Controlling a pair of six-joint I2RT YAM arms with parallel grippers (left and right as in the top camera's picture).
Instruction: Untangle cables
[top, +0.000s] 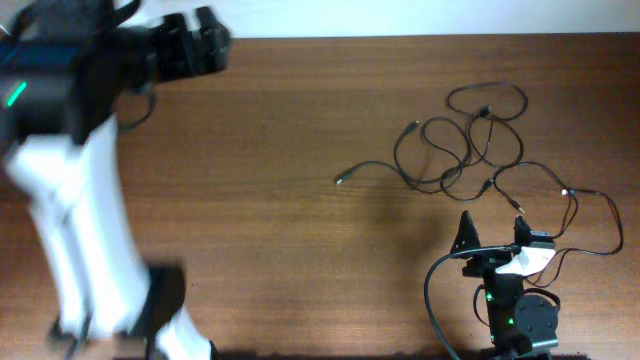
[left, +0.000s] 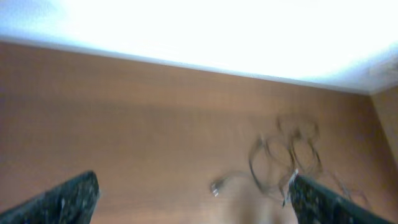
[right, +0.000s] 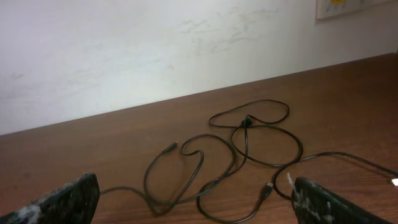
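Loose tangle of cables (top: 470, 140) lies flat on the bench (top: 250, 200), toward the far-right corner. Several loops overlap, and the densest crossings sit mid-bundle. One free plug end (top: 341, 179) trails out toward the middle of the bench, clear of the loops. Another strand runs toward the right edge and curls back close beside the right gripper (top: 494, 238); whether it touches cannot be told. That right gripper sits near the front edge, just short of the bundle, jaws spread wide with nothing between them. Its wrist view looks across the loops to the wall (right: 186, 50). The left gripper (top: 195, 45) is by the far-left corner, well apart from the cables, likewise released and empty. Its wrist picture is blurred, with the wires only faint in it. Step in hand, as judged: the left arm's return to its rest place, no wire in its jaws. A sound approach would have the right claw take a single strand on the near side of the bundle, away from any crossing, so only one wire is pinched. The left claw would go for the free plug end, the easiest lead to follow. Pinch low with fingers astride the wire, since thin wire on flat wood probably slips from under the pads. Draw apart slowly and sideways; a hard pull would likely tighten the crossings. Risk: dragging the whole bundle toward the right edge.
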